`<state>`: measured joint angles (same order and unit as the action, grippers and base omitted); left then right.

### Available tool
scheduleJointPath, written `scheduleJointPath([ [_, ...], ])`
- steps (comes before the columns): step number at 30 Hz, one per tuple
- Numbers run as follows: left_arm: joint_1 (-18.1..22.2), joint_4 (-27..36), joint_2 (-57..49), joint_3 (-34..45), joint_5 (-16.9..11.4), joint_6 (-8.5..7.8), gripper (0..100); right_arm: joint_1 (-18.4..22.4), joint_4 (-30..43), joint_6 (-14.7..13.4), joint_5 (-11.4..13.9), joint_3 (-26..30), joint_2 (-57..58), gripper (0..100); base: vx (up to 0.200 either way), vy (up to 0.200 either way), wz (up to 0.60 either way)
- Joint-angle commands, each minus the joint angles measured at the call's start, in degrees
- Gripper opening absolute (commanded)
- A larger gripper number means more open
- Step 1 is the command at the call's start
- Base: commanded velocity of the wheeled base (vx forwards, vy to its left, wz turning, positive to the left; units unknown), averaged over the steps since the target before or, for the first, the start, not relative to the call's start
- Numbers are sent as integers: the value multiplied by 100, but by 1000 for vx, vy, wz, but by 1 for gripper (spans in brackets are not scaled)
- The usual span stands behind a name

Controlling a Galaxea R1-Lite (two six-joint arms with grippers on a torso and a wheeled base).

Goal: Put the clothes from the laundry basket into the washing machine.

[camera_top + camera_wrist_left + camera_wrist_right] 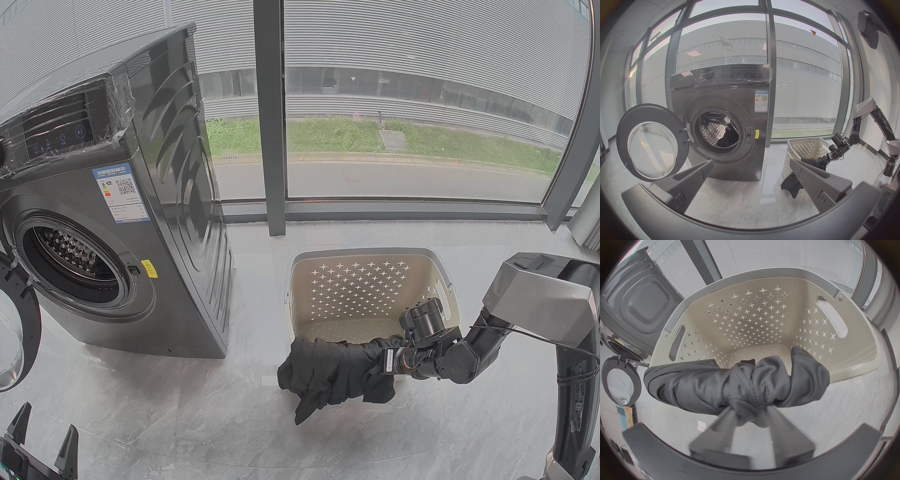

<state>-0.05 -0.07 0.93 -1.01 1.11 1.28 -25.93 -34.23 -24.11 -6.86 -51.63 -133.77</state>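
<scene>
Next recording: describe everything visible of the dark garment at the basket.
The dark garment is dark grey cloth with a fine mesh weave, bunched and creased. The right gripper is closing on a twisted fold of it. It drapes over the near rim of the cream laundry basket, mostly hanging outside, one corner dangling; whether it touches the floor is unclear.

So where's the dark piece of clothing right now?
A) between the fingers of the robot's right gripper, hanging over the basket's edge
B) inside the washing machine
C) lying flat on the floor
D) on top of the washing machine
A: the right gripper is closing on the dark garment, which hangs over the near rim of the laundry basket.
</scene>
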Motion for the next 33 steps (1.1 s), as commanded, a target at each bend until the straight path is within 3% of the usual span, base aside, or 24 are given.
scheduleJointPath([
  [1,-4,-1,-84,92,3,4,100,-44,4,-14,10,39,123,0,0,0,0],
  [10,-4,-1,-84,92,3,4,100,-307,4,-261,10,223,562,0,0,0,0],
  [19,-4,-1,-84,92,3,4,100,-589,-128,-199,10,838,1889,0,0,0,0],
  [33,-4,-1,-84,92,3,4,100,-615,-268,-217,71,891,2012,0,0,0,0],
])
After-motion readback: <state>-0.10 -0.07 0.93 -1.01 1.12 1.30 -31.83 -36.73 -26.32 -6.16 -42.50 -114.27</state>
